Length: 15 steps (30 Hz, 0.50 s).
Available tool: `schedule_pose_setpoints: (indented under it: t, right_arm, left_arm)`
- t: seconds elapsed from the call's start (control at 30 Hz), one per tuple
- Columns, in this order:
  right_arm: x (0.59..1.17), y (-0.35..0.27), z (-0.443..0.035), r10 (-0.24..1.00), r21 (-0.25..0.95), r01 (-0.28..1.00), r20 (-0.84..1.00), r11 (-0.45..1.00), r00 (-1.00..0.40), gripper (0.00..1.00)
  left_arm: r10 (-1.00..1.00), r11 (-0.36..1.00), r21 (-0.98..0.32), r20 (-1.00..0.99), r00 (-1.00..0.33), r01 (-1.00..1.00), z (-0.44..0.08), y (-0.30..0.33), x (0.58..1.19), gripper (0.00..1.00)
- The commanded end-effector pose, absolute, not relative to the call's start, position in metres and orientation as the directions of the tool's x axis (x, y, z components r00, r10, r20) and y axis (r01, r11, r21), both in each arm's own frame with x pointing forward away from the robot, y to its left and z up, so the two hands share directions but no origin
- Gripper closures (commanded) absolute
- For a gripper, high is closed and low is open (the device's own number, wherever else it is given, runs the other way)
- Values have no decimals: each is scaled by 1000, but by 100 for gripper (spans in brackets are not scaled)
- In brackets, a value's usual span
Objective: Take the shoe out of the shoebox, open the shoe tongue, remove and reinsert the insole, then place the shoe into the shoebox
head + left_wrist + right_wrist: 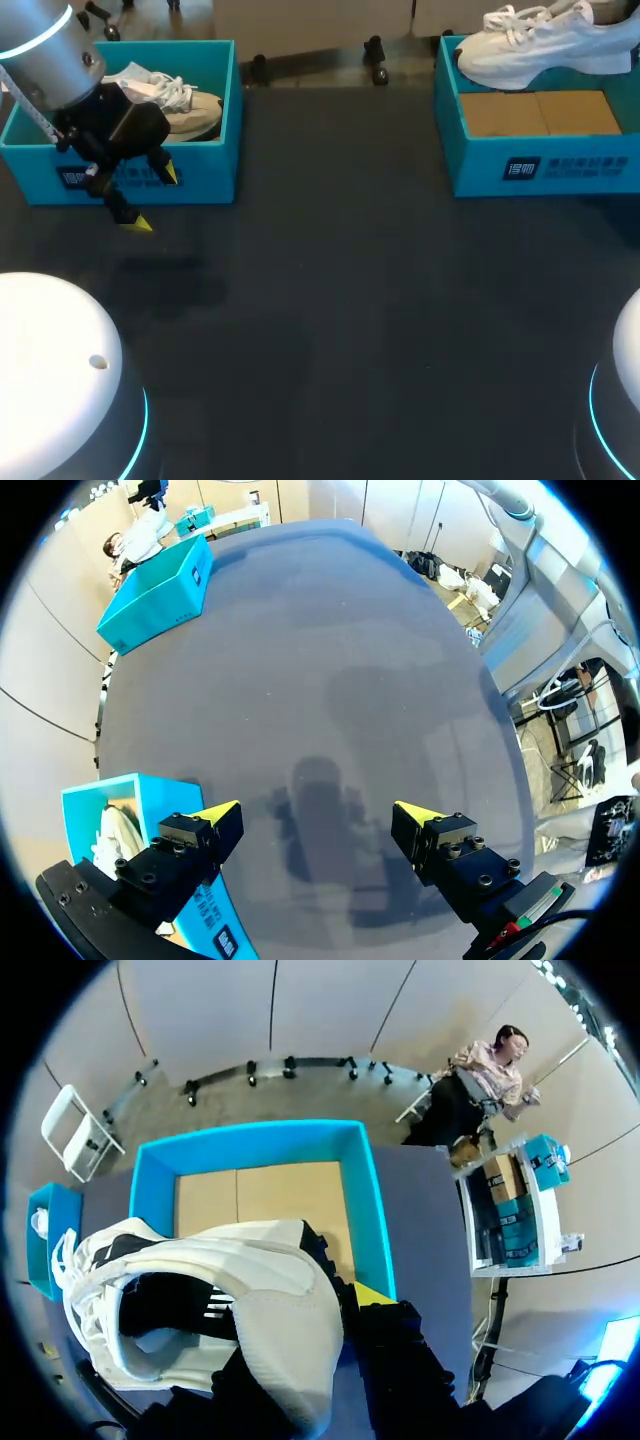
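A white shoe (545, 45) hangs over the far side of the right blue shoebox (540, 165). In the right wrist view my right gripper (305, 1325) is shut on the heel collar of this shoe (215, 1305), with one yellow fingertip (372, 1293) showing beside it. Under the shoe the box (365, 1210) shows a bare cardboard floor. My left gripper (152, 198) hangs open and holds nothing, just in front of the left blue shoebox (200, 180). Its fingers (215, 815) stand wide apart over the dark table. A second light shoe (170, 100) lies in that left box.
The dark table (350, 300) stretches between the two boxes and toward the front. The white bases of my arms (50, 380) stand at the front corners. In the left wrist view, the left box (160, 795) is beside one finger and the right box (160, 590) is far ahead.
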State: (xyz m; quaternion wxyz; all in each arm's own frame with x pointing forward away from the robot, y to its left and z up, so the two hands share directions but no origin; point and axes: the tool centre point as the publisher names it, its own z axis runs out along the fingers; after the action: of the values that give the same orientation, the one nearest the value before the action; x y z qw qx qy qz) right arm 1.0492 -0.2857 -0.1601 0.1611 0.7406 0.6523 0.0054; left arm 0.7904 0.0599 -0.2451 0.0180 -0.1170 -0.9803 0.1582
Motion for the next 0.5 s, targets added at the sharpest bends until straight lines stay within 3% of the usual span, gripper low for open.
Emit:
schedule_pose_setpoints:
  t: [0.03,0.5]
  right_arm:
    - [1048,-286,-159,969,248,964,-199,-97,149,100]
    - [1062,-301,-199,969,204,969,-173,-139,176,100]
  left_arm:
    - [236,923,-312,-1,-972,224,-245,60,791,0]
    - [236,923,-312,-1,-972,224,-245,60,791,0]
